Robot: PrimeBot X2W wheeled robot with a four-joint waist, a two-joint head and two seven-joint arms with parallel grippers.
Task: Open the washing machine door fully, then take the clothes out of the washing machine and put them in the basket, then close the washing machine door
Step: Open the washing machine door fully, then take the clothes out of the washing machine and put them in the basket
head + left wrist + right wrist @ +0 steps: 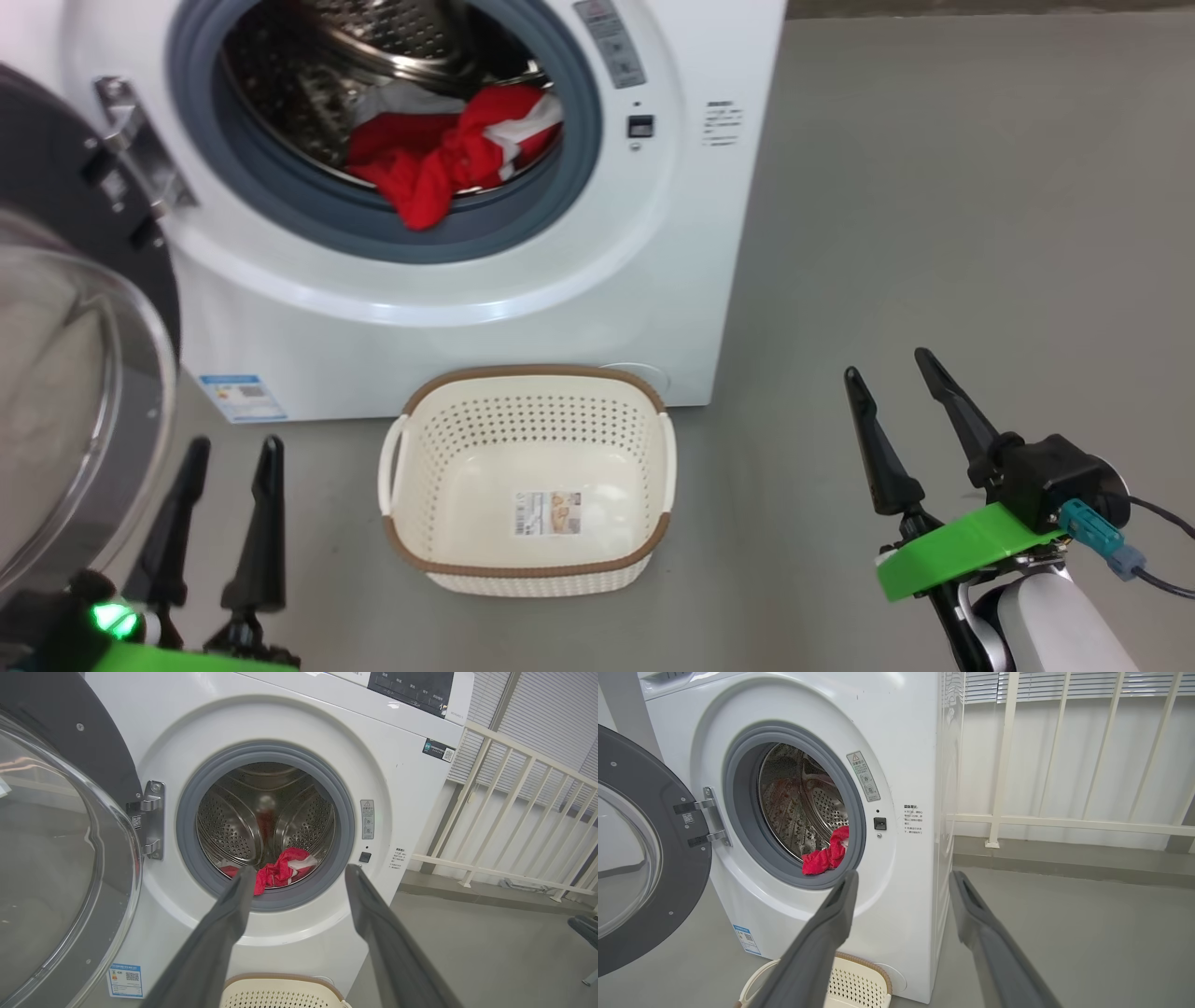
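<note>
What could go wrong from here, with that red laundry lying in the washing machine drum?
Two risks, I'd guess. The bright red fabric clothes hang over the grey rubber ring, so a pull might snag them there or drop them beside the small cream perforated plastic basket. The large round black-rimmed glass door stands close beside the open left gripper, so that arm could bump it while reaching in.

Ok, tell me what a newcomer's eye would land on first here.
The bright red clothes lie at the mouth of the steel drum in the white washing machine. The washing machine door, black-rimmed with a glass bowl, stands open at the head view's left, and the empty cream basket sits on the floor before it.
</note>
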